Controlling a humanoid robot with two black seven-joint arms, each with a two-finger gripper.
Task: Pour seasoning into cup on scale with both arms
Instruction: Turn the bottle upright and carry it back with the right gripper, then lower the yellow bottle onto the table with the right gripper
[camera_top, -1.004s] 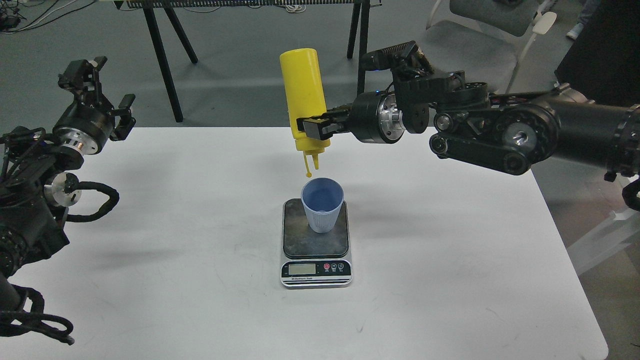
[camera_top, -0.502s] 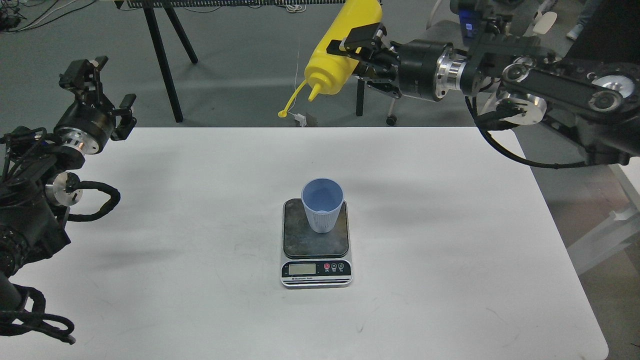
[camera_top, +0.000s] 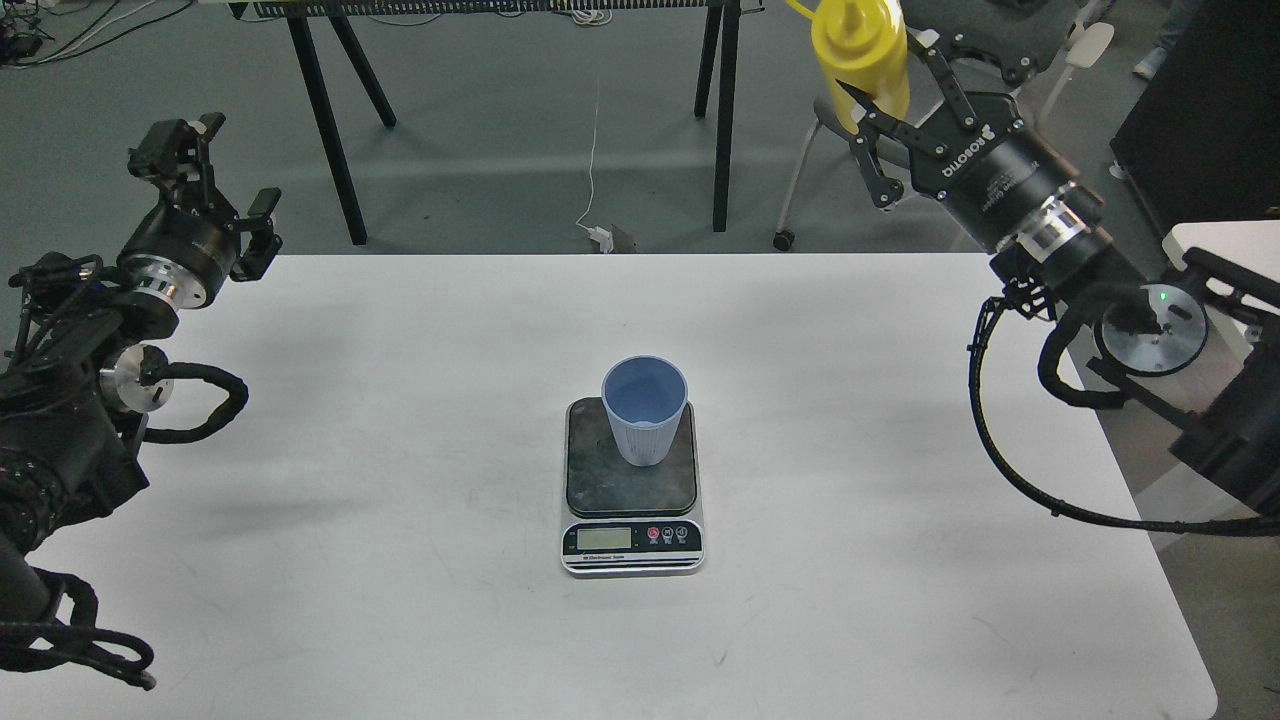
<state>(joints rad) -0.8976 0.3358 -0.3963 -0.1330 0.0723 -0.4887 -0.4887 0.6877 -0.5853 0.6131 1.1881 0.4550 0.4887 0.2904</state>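
Observation:
The light blue ribbed cup stands upright on the dark plate of the scale at the table's middle. My right gripper is shut on the yellow seasoning bottle and holds it high at the far right, beyond the table's back edge and well away from the cup. The view's upper edge cuts off the bottle's top, and its strap shows at its left. My left gripper is open and empty above the table's far left corner.
The white table has its right edge near my right arm. Behind it are black table legs, a chair and a cable on the grey floor. A second white surface shows at the right.
My right gripper has swung the bottle up and to the right, from nozzle-down over the cup to high beyond the table's far right. My left arm barely shifted.

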